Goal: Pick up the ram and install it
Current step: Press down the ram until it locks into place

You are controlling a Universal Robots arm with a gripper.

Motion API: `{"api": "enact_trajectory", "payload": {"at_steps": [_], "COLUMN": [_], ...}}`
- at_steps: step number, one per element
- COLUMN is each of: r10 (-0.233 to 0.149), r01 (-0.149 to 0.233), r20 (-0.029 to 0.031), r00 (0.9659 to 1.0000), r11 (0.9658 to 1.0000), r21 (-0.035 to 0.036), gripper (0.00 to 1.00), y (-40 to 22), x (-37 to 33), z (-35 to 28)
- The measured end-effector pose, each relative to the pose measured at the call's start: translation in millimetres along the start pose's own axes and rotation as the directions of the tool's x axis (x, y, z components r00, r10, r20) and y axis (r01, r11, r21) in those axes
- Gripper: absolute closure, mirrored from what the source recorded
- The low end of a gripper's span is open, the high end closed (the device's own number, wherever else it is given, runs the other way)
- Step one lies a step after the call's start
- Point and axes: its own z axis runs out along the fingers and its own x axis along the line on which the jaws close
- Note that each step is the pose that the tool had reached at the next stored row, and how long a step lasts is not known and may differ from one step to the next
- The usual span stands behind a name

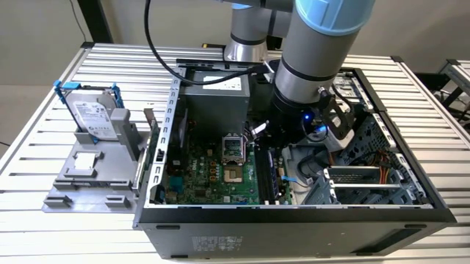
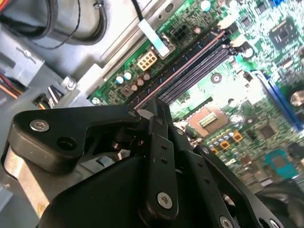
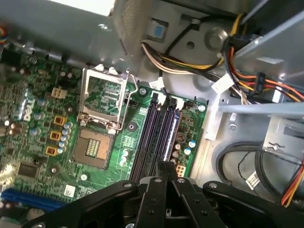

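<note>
My claw [image 3: 164, 167] is down inside the open computer case [image 1: 411, 203], drawn narrow, its two fingers close together over the middle of the ram [image 3: 172, 135]. The ram stands on edge in the outermost of the motherboard slots [image 3: 149, 137], the one farthest from the CPU socket [image 3: 95, 148], with the empty slots lying between it and the socket. In the second wrist view the ram's [image 2: 183, 66] top edge runs as a thin line straight out from my claw's [image 2: 159, 107] fingertips, so I judge I am closed on it, though I cannot tell how deep it sits.

To do this well, I judge the stick must stay parallel to the empty slots on the socket side, not yawed toward the socket or away from it. Pressure should go straight down into the board. I am gripping near the middle, so a push here could seat both ends together. The white latches [image 3: 176, 101] at the end of the slots nearest the socket's hinged frame are my check. I cannot tell from here whether they have closed.
</note>
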Motion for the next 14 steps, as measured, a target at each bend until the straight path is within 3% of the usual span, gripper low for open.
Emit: {"api": "enact_trajectory", "payload": {"at_steps": [4, 7, 10, 14], "r10": [-0.073, -0.127, -0.181, -0.251], "r01": [0.073, 0.127, 0.181, 0.251], "r20": [-0.0037, -0.0065, -0.0092, -0.0121], "r00": [0.9973, 0.9919, 0.9835, 0.9678], "r11": [0.9973, 0.9919, 0.9835, 0.9679], "r21": [-0.0017, -0.0030, -0.0046, -0.0067], "gripper": [1.00, 1.00, 1.00, 1.00], "y": [0.0, 0.0, 0.0, 0.0], "x": [0.0, 0.0, 0.0, 0.0], "z": [0.0, 0.0, 0.0, 0.0]}}
